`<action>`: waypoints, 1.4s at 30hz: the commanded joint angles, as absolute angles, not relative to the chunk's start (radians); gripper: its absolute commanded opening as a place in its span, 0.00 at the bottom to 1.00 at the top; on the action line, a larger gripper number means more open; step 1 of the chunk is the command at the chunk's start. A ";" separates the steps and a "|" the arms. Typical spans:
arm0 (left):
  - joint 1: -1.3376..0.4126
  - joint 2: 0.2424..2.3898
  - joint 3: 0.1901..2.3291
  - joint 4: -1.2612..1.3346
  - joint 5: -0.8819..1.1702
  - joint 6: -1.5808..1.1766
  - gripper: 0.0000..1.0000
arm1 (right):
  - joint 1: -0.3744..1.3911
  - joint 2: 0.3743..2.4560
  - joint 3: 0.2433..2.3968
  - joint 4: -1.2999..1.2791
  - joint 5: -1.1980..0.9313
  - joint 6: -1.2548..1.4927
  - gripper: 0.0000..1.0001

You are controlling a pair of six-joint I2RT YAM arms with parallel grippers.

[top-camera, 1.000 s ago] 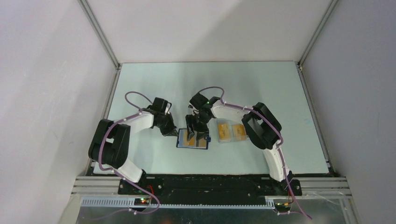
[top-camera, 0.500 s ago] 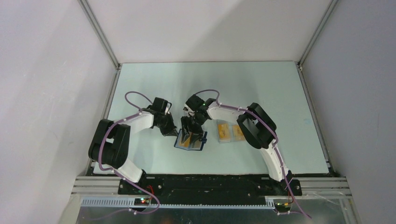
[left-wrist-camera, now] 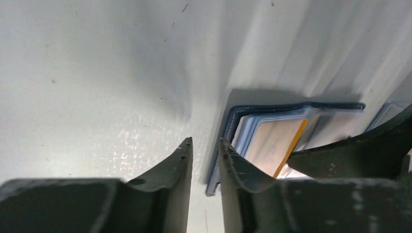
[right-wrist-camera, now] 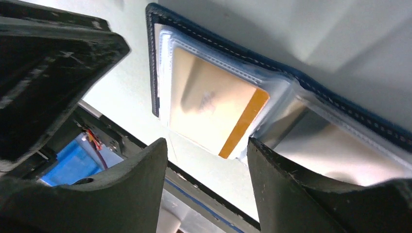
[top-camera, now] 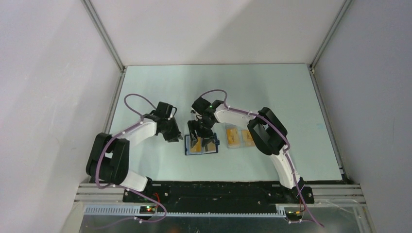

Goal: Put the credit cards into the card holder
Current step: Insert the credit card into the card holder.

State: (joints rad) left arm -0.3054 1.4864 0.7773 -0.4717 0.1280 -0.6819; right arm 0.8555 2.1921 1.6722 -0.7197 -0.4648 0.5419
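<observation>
Now your left hand [left-wrist-camera: 204, 143] is letting go: its jaws are parting slightly, holding nothing, and it is sitting just left of the small navy-blue folding card holder [right-wrist-camera: 335, 145]. That holder is lying open and flat on the pale green worktop [top-camera: 160, 87] again, no longer tipped. Your right hand [right-wrist-camera: 209, 143] is spreading wider above it, empty. One thin orange-yellow card [right-wrist-camera: 209, 107] is resting inside a clear sleeve, but its edge is still sticking out. Two more orange-yellow cards [top-camera: 234, 137] are waiting just right of the holder.
</observation>
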 commanded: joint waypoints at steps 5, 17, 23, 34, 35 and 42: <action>-0.314 1.396 0.800 -0.491 0.191 -0.661 0.37 | 0.856 2.065 1.639 -0.780 -0.416 0.484 0.64; -0.366 1.383 0.736 -0.342 0.375 -0.756 0.35 | 0.805 2.012 1.494 -0.682 -0.495 0.499 0.53; -0.373 1.412 0.706 -0.273 0.385 -0.803 0.34 | 0.799 2.070 1.466 -0.653 -0.504 0.516 0.38; -0.373 1.414 0.695 -0.267 0.324 -0.790 0.38 | 0.791 2.141 1.467 -0.693 -0.457 0.546 0.03; -0.373 1.410 0.692 -0.272 0.316 -0.787 0.39 | 0.791 2.143 1.468 -0.697 -0.452 0.546 0.03; -0.373 1.429 0.690 -0.277 0.313 -0.779 0.42 | 0.790 2.150 1.471 -0.705 -0.442 0.549 0.01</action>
State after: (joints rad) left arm -0.3710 1.4326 0.6910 -0.2935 0.3241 -0.7860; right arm 0.7948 2.1185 1.4662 -0.6796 -0.4973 0.5495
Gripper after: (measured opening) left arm 0.416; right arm 0.020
